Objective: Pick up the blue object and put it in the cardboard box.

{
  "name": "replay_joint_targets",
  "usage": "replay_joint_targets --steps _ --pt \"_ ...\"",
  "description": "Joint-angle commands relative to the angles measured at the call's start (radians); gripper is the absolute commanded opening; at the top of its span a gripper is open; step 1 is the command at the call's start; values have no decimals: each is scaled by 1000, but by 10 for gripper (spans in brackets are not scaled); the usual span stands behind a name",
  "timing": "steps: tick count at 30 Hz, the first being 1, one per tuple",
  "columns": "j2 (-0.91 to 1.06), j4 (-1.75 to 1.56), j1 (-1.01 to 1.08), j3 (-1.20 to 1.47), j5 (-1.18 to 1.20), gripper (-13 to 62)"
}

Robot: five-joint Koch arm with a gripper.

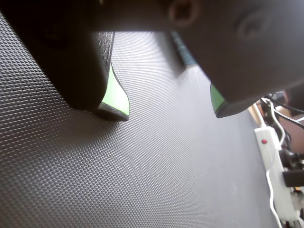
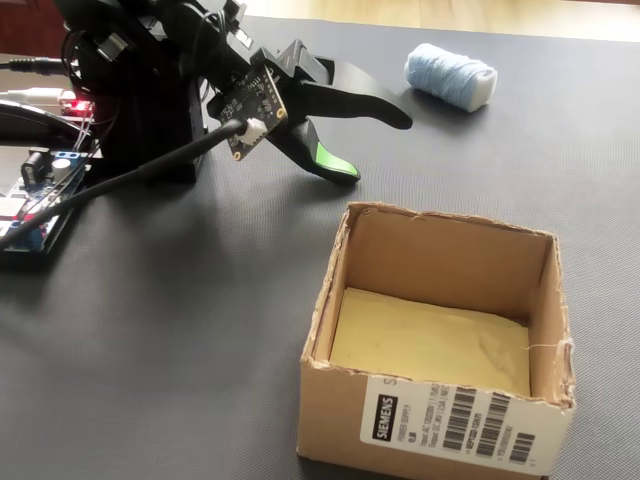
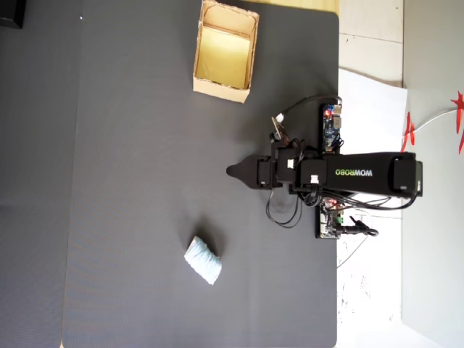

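The blue object (image 2: pixel 452 75), a pale blue ribbed roll, lies on the dark mat at the far right of the fixed view and at the lower middle of the overhead view (image 3: pixel 203 259). My gripper (image 2: pixel 375 147) hovers low over the mat, short of the roll and apart from it. It is open, and its green-padded fingers (image 1: pixel 116 97) have only mat between them in the wrist view (image 1: pixel 168 109). A bluish ribbed sliver (image 1: pixel 183 50) beside the right finger may be the roll. The cardboard box (image 2: pixel 440 255) stands open and empty, near in the fixed view and at top in the overhead view (image 3: pixel 221 89).
The arm's base (image 2: pixel 140 110) and circuit boards with a red light (image 2: pixel 68 103) and cables sit at the left of the fixed view. A white power strip (image 1: pixel 268 142) lies past the mat's edge. White paper (image 3: pixel 370 94) borders the mat (image 3: pixel 130 181).
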Motion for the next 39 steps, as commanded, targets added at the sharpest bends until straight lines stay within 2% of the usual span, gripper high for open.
replay_joint_targets --steps 1,15,28,39 --pt "89 103 2 40 12 337" --pt "87 110 -35 40 6 339" --pt "89 29 -318 38 5 339" --pt "87 -29 -479 38 -25 339"
